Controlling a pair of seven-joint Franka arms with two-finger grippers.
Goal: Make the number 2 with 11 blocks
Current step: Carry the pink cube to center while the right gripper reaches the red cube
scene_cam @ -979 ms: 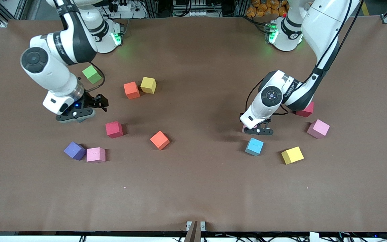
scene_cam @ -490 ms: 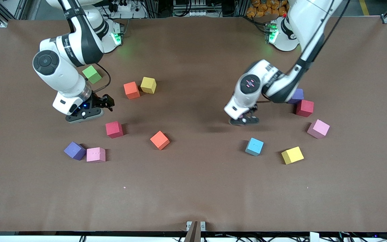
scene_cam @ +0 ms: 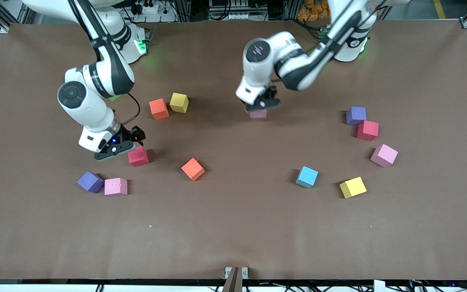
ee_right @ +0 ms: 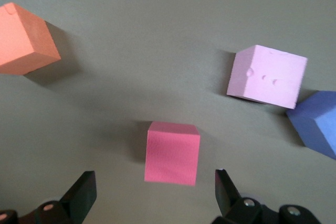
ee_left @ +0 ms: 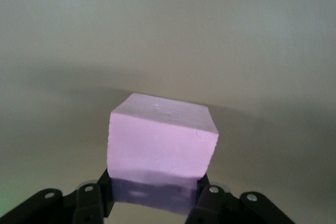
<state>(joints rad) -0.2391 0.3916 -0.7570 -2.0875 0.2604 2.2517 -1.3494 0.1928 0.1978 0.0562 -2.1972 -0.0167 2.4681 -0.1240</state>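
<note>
My left gripper (scene_cam: 260,107) is shut on a pink block (scene_cam: 258,114) (ee_left: 163,140) and holds it just over the table's middle. My right gripper (scene_cam: 116,149) (ee_right: 154,188) hangs open, well above the table near a red block (scene_cam: 138,156) (ee_right: 172,152) that lies just ahead of its fingertips. A purple block (scene_cam: 90,181) and a pink block (scene_cam: 115,187) touch nearer the camera. An orange block (scene_cam: 193,168) lies alone. The blocks lie scattered, and no number 2 is in view.
An orange block (scene_cam: 159,108) and a yellow block (scene_cam: 179,102) sit together. Toward the left arm's end lie blue (scene_cam: 307,177), yellow (scene_cam: 352,187), pink (scene_cam: 384,155), red (scene_cam: 367,130) and purple (scene_cam: 356,115) blocks. A green cube (scene_cam: 115,97) peeks from under the right arm.
The left gripper lifted the pink block from beside the blue one and carried it toward the table's middle. The right gripper moved, still open, to the red block.
</note>
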